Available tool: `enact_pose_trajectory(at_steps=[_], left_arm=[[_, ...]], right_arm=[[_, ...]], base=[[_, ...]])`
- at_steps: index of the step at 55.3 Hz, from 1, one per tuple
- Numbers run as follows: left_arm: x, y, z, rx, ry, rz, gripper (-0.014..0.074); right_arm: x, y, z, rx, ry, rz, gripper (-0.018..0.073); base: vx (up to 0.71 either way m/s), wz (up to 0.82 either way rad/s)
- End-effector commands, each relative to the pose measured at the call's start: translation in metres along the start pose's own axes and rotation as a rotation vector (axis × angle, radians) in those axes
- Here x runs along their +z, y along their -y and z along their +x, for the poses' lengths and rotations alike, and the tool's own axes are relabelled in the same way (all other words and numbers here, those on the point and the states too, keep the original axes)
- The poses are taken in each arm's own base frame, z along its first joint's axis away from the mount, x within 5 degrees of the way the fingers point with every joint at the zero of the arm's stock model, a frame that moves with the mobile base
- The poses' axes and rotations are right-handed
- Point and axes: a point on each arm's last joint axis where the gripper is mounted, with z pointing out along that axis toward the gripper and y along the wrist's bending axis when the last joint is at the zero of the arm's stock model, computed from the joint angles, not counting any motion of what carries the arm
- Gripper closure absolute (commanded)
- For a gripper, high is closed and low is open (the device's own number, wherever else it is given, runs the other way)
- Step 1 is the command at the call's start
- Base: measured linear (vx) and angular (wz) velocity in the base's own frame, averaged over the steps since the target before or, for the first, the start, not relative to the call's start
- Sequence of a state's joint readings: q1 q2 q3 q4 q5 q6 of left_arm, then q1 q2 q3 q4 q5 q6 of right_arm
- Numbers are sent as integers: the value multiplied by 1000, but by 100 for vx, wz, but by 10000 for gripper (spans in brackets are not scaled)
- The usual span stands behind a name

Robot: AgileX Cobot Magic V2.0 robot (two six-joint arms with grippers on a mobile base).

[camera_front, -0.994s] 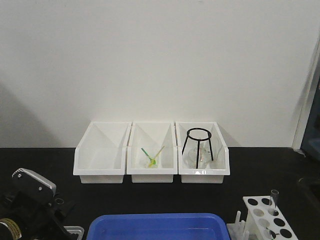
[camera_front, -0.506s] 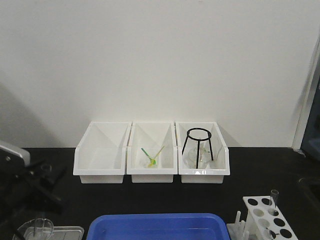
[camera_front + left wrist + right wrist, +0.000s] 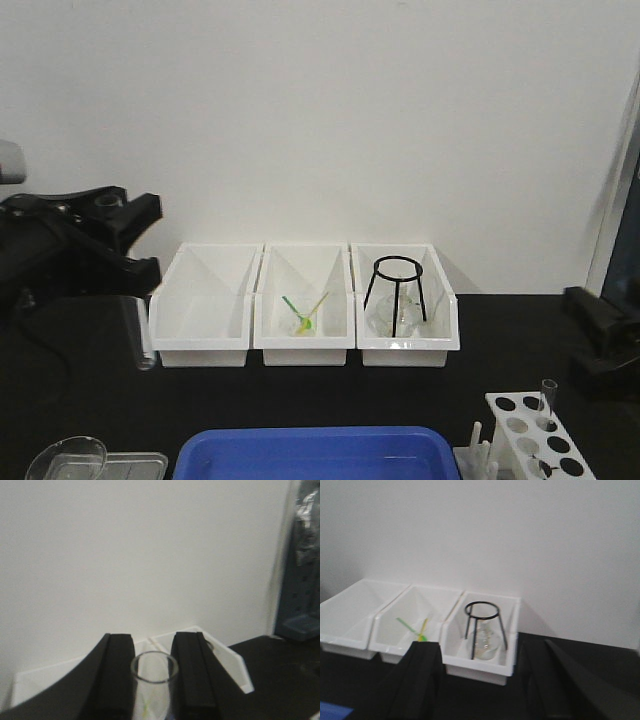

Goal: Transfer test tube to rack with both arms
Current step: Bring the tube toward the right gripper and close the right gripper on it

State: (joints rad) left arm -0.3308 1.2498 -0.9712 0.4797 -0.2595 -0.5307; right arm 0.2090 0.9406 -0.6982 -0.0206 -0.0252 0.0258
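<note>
Left edge of worktop: left gripper (image 3: 154,652) clenched the clear glass test tube (image 3: 141,338), whose rounded bottom hung blurred above the black surface | right edge: right gripper (image 3: 479,655) stood spread wide, its arm half cut off | front right corner: white holed rack (image 3: 535,435) was cropped below.

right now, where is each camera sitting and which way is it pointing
Front-facing: from the table's near side, facing the wall over three white bins; left gripper holding the test tube at left, right gripper at right edge.
Left wrist: looks along its fingers, tube rim between them, bins and wall beyond.
Right wrist: looks between its open fingers at the bins.
Shared: all see the bins; front and left wrist show the tube.
</note>
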Motion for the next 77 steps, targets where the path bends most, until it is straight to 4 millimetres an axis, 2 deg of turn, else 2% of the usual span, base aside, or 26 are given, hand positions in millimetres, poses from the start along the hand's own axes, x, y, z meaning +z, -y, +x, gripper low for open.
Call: enact_pose_trajectory(at_steps=[1,14,18,26,35,55,70,77], left_arm=[[4,25,-18,-64,134,149,604],[26,69,9,-136,104,362,603],[29,73,11,-131,87,374,602],[31,77,6,-145,102,388,603],[29,88,7,-151,89,417,603],[22,117,13,-151,33,483,603],[20,125,16,-147,-2,488,603],[20,125,16,-148,-1,488,603]], right_arm=[[6,-18,-16,-10,115,-86,183],[23,-88,0,-51,124,-371,196],[23,-104,4,-64,128,-435,187],[24,-124,11,-69,125,-506,135],[29,-129,13,-59,159,-518,87],[35,-132,11,-24,226,-514,90],[35,-130,11,13,223,-499,91],[35,-130,11,13,223,-499,122]], base=[[0,0],[0,0],[0,0],[0,0],[0,0],[0,0],[0,0],[0,0]])
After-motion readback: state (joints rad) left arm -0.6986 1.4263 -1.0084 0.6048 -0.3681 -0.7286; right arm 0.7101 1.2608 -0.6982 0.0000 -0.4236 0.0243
